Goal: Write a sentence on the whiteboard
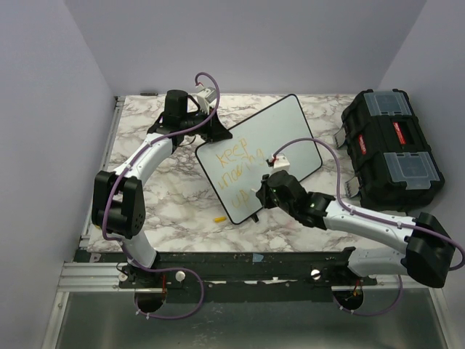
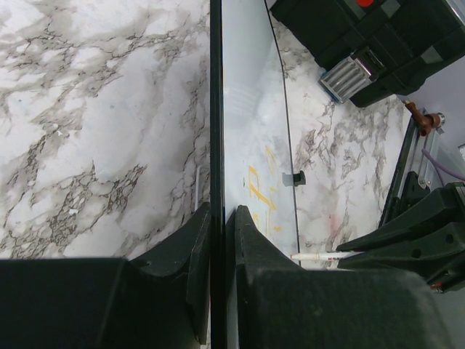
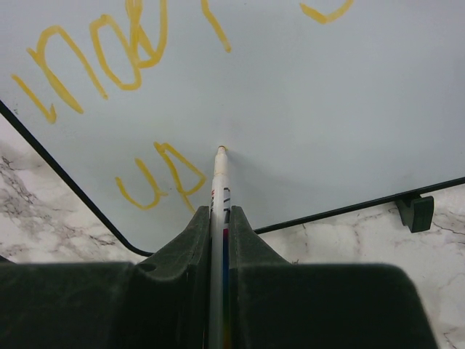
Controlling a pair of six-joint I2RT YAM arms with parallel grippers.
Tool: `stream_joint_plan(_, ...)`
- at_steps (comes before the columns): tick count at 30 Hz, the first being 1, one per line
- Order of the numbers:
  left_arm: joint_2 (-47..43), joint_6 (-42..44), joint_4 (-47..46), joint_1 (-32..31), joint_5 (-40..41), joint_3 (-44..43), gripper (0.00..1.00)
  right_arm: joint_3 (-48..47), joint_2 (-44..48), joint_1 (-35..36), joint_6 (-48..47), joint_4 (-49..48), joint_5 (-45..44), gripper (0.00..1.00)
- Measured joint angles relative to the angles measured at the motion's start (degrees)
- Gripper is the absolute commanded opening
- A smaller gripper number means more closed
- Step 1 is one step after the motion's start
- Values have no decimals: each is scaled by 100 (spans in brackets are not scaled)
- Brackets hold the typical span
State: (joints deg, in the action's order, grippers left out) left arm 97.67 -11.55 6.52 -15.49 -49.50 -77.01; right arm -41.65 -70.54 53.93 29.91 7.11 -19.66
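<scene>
The whiteboard lies tilted on the marble table, its black rim showing edge-on in the left wrist view. The yellow-orange sentence runs in three short lines, ending in "up". My left gripper is shut on the board's far left edge, one finger on each face. My right gripper is shut on a white marker. The marker's tip rests at the board's surface just right of "up". The right gripper is over the board's near corner.
A black plastic toolbox stands at the right of the table, also seen in the left wrist view. A small yellow cap lies on the marble near the board's near corner. A black clip sits on the board's rim.
</scene>
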Motion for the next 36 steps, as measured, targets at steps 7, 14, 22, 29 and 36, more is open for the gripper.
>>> stream_joint_plan(7, 2, 2, -2, 2, 0, 2, 0, -2, -15, 0, 9, -31, -24, 1)
stream_joint_plan(14, 2, 0, -2, 2, 0, 2, 0, 149, 57, 2, 131, -114, -57, 1)
stream_joint_plan(22, 2, 2, -4, 2, 2, 2, 0, 393, 197, 7, 306, -107, -63, 1)
stream_joint_plan(29, 2, 0, -7, 2, 2, 2, 0, 411, 210, 13, 354, -105, -107, 1)
stream_joint_plan(36, 2, 0, -9, 2, 2, 2, 0, 297, 149, 28, 326, 26, -219, 1)
